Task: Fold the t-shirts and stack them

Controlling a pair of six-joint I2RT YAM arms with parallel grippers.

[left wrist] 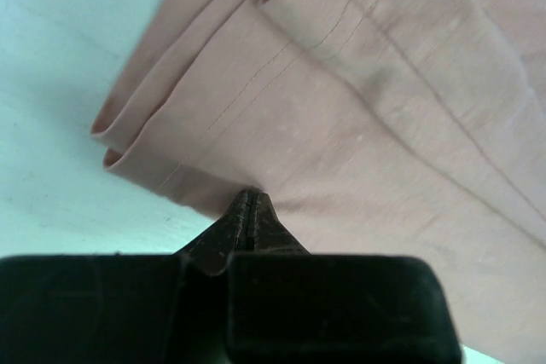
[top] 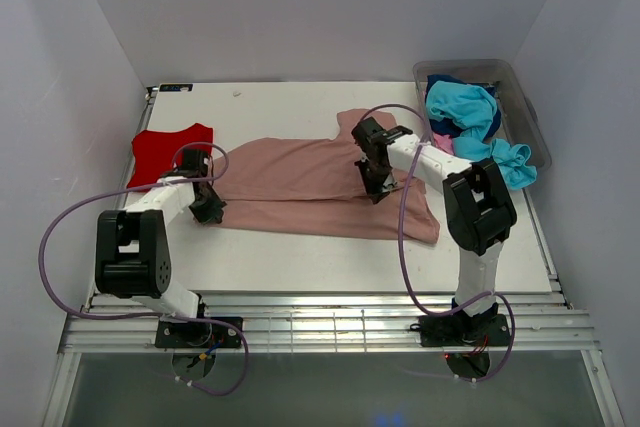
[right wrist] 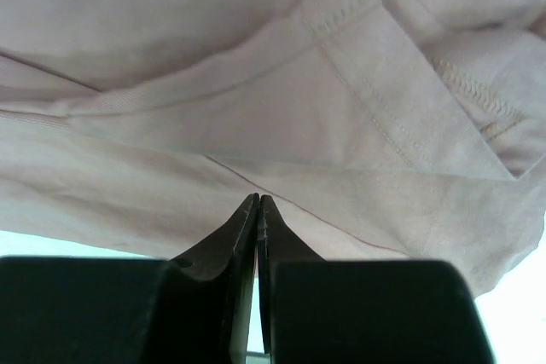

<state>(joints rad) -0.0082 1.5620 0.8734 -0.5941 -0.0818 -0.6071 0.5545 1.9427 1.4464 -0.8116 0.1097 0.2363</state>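
Observation:
The large dusty-pink t-shirt (top: 300, 172) lies folded lengthwise across the middle of the table. My left gripper (top: 207, 205) sits at its left end, shut on the hemmed edge of the dusty-pink t-shirt (left wrist: 358, 108); the left wrist view has the closed tips (left wrist: 248, 195) pinching the cloth just above the table. My right gripper (top: 375, 187) is over the right half, shut with its tips (right wrist: 258, 198) on a fold line of the dusty-pink t-shirt (right wrist: 213, 57). A red t-shirt (top: 170, 152) lies flat at the far left.
A clear grey plastic bin (top: 530, 127) stands at the back right, holding a turquoise t-shirt (top: 465, 112), a navy one (top: 445, 82) and a bit of bright pink (top: 441, 142). White walls enclose the table on three sides.

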